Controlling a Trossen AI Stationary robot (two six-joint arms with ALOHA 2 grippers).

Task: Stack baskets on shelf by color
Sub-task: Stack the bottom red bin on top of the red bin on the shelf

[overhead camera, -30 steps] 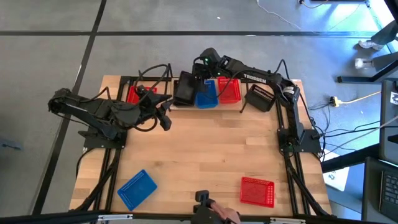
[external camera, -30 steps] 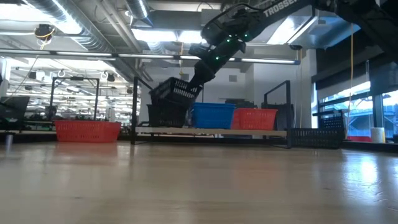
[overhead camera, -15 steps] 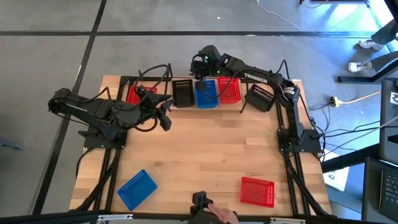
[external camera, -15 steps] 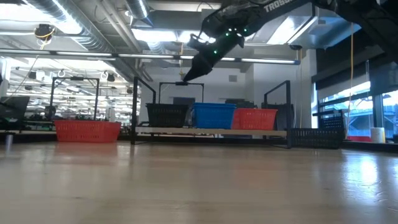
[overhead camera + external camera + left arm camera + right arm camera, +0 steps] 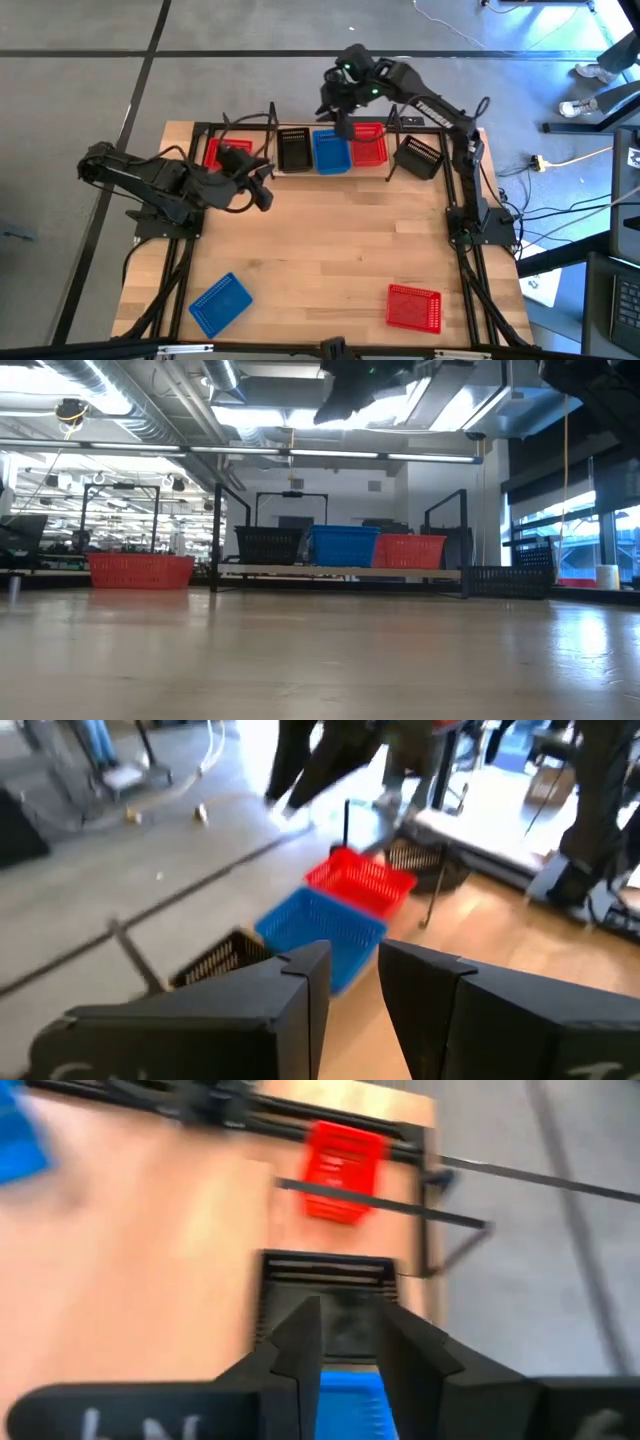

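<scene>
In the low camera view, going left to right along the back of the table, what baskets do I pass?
Red basket off the shelf → black basket on the shelf → blue basket → red basket → black basket beyond the shelf's right end.

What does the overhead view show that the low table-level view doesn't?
Only the high view shows the blue basket and red basket lying on the table's near side, plus the left hand. Only the low view shows the ceiling lights and room behind. Both show the black basket, blue basket and red basket side by side on the shelf.
</scene>
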